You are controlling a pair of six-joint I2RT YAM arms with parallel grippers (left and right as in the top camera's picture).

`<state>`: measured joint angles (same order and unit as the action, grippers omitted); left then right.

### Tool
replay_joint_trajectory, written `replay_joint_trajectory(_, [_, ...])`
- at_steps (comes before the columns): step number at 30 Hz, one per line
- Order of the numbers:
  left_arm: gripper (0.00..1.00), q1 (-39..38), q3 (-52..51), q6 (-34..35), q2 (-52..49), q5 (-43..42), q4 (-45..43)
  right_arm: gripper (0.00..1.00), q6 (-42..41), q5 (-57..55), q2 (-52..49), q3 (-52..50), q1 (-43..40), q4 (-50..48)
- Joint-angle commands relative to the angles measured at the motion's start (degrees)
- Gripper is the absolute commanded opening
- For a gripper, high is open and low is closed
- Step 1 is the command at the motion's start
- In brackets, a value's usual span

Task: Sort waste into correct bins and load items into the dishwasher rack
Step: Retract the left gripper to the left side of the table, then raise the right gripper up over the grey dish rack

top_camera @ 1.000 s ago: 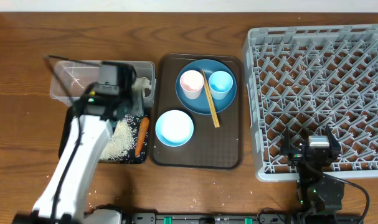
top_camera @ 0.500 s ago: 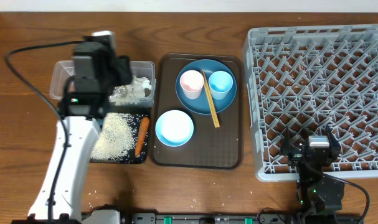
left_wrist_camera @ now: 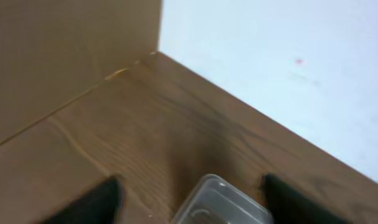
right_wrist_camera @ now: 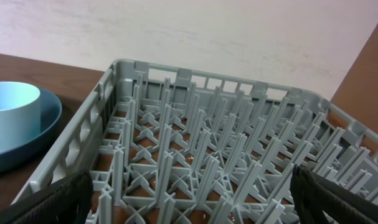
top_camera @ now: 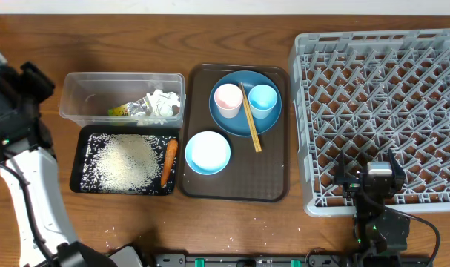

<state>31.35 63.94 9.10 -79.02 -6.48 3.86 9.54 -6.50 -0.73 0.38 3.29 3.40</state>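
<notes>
My left end effector [left_wrist_camera: 190, 194] hangs spread and empty at the worktop's [top_camera: 210, 37] left edge, beside the tub [top_camera: 84, 83] holding the crumpled paper [top_camera: 156, 104]. The right end effector [right_wrist_camera: 192, 196] gapes empty over the rack's [top_camera: 380, 89] near edge.

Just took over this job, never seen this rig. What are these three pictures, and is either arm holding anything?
The machine is a left arm and a right arm at a wooden table. The overhead picture looks straight down; the other two come from a camera on each wrist, with dark claw fingers at the bottom corners. The left claw is open, facing a corner of the clear tub, which contains crumpled paper. The right claw is open, pointing across the grey rack. Neither holds anything. The black tray has rice and a carrot. The brown tray carries a blue plate with a white-pink cup, a light blue cup and chopsticks, plus a bowl.
</notes>
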Motion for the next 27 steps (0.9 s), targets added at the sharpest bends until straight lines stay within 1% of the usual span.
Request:
replay_joint_trajectory(1, [0.85,0.9,1.5,-0.2,-2.2,-0.2,0.0,0.99,0.2,-0.7,0.1,-0.1,-1.1,0.2])
replay_joint_trajectory(11, [0.92,0.5,1.0,-0.2,-6.5,-0.2,3.2,0.99,0.4,-0.9,0.1,-0.1,-1.1,0.2])
replay_joint_trajectory(14, [0.94,0.6,1.0,-0.2,-7.3,-0.2,3.1,0.99,3.2,-2.5,0.1,-0.1,-1.1,-1.6])
replay_joint_trajectory(18, [0.94,0.6,1.0,-0.2,-7.3,-0.2,-0.7,0.99,3.3,-3.0,0.1,-0.1,-1.1,-3.3])
replay_joint_trajectory(23, [0.95,0.6,1.0,-0.2,-7.3,-0.2,-6.9,0.99,3.1,-3.0,0.0,0.5,-1.1,-11.1])
replay_joint_trajectory(25, [0.95,0.6,1.0,-0.2,-7.3,-0.2,-8.0,0.99,2.2,-3.0,-0.4,2.1,-1.1,-11.8])
replay_joint_trajectory(27, [0.95,0.5,1.0,-0.2,-7.3,-0.2,-8.7,0.99,-0.5,-3.0,-1.8,4.5,-1.1,-11.3])
